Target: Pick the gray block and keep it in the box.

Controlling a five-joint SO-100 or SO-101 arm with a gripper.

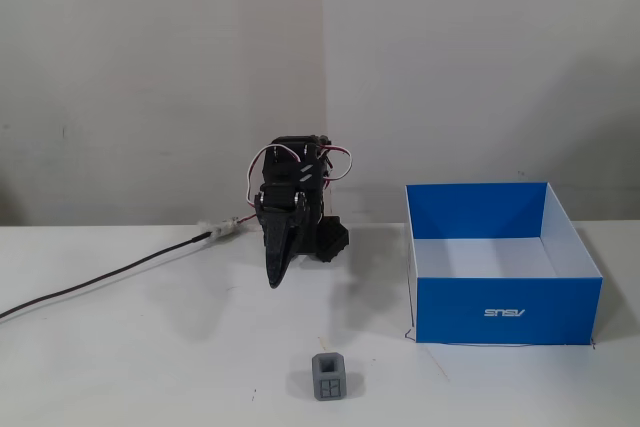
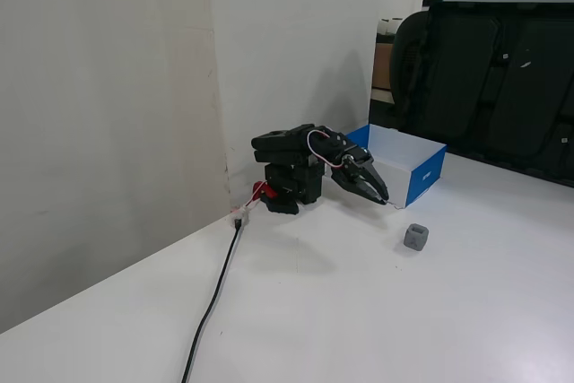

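I see nothing done yet: the gray block (image 1: 330, 377) sits on the table (image 1: 150, 367), apart from the empty box (image 1: 505, 312), my gripper (image 1: 273, 282) pinched closed, holding nothing.

One fixed view sits low at the table's near edge, facing the arm (image 1: 290, 202) head-on with the back wall close behind it; box (image 1: 505, 312) right, gray block (image 1: 328, 377) nearest the lens. Another fixed view stands off to the side, higher and farther back, looking along the wall; cable (image 2: 211, 302) near, box (image 2: 421, 172) far. Both share arm, block (image 2: 415, 237), box and white table (image 2: 359, 311).
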